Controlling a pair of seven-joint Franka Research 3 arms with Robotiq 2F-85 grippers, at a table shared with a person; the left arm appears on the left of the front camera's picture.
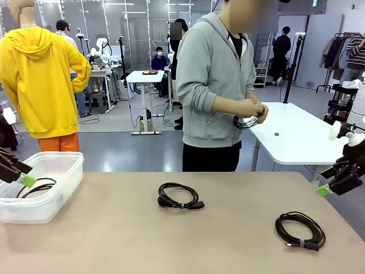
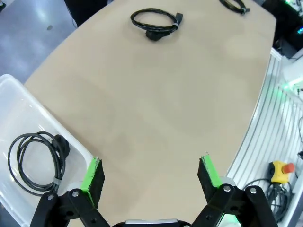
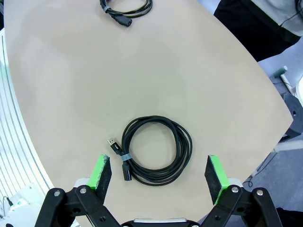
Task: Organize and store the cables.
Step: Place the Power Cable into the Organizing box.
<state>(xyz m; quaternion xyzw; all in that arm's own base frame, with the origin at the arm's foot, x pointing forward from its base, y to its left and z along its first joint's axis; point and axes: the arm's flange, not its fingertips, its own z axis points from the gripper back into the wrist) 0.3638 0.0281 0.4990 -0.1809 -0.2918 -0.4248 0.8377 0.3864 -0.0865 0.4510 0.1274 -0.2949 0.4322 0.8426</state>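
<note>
- Ceiling strips cast bright, even light across the hall; the counter reads matte and evenly lit.
- A coiled cable just ahead of the right end effector throws only a thin, soft shadow.
- Wide-angle bending curves the counter's edge far from the left end effector; focus is crisp.

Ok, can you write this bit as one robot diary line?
left hand open by bin | right hand open, facing right cable | middle cable on table | one cable in bin | person holding another cable

The cables are black, the table beige, the bin translucent white.
</note>
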